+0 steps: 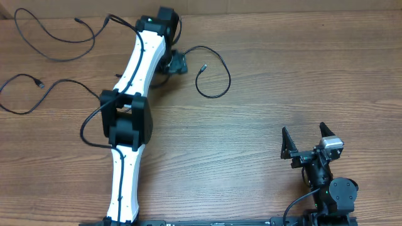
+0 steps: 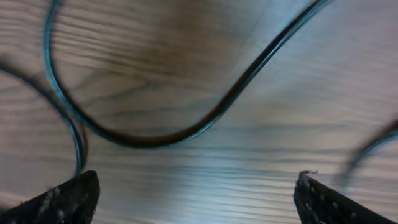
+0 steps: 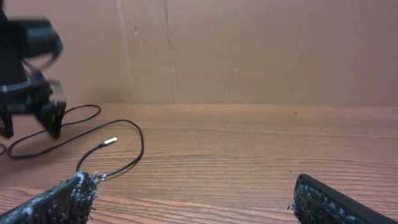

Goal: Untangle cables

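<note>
Three thin black cables lie apart on the wooden table. One curls in loops at the far left corner (image 1: 56, 58). One snakes along the left side (image 1: 25, 112) with a plug end (image 1: 41, 83). One forms a loop right of centre (image 1: 228, 78), with its plug end (image 1: 202, 66) inside the loop. My left gripper (image 1: 178, 63) is low over the start of that loop. It is open, and the cable (image 2: 155, 138) curves across the wood just ahead of its fingers (image 2: 196, 186). My right gripper (image 1: 306, 139) is open and empty at the front right (image 3: 193, 186). The loop (image 3: 140, 149) also shows in the right wrist view.
The white left arm (image 1: 135, 81) stretches from the front edge to the back, its own black wire (image 1: 85, 129) bowing out beside the elbow. A cardboard wall (image 3: 249, 50) stands behind the table. The left gripper (image 3: 37, 106) shows at the far left of the right wrist view.
</note>
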Robot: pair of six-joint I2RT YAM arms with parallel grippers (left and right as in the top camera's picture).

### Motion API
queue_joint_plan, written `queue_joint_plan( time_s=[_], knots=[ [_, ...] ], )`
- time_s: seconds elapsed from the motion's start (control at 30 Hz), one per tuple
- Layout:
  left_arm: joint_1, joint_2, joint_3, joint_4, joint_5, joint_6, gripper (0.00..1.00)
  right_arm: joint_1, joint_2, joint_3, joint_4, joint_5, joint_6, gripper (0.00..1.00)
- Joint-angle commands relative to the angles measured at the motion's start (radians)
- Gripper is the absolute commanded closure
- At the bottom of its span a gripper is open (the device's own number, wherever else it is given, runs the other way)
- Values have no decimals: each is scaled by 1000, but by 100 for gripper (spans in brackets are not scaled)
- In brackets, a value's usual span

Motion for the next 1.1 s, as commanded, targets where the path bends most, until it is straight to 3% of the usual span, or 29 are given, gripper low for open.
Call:
queue_joint_plan(
  time_s=[0.0,0.2,0.23,0.3,0.33,0.5,0.57,0.63,0.67,0.73,0.9,1.07],
  knots=[
    [-3,61,-5,-16,-18,309,0,-1,-7,-10,5,9,-9,0],
    [0,76,-5,77,-20,428,2,-1,-7,-10,5,9,-9,0],
    [0,77,-5,97,-19,426,9,-1,-7,-10,5,9,-9,0],
    [0,81,-5,130,-16,425,35,-1,-7,-10,5,9,-9,0],
    [0,84,-8,138,-14,423,40,-1,-7,-10,5,9,-9,0],
    [0,126,-10,106,38,418,40,-1,-7,-10,5,9,-9,0],
    [0,145,-11,77,60,418,53,-1,-7,-10,5,9,-9,0],
    [0,158,-13,51,77,417,59,-1,-7,-10,5,9,-9,0],
    [0,166,-15,35,92,415,66,-1,-7,-10,5,9,-9,0],
    [0,170,-15,8,148,414,96,-1,-7,-10,5,9,-9,0],
    [1,153,16,-39,174,278,96,-1,-7,-10,5,9,-9,0],
    [7,110,243,-145,230,100,96,-1,-7,-10,5,9,-9,0]
  ],
)
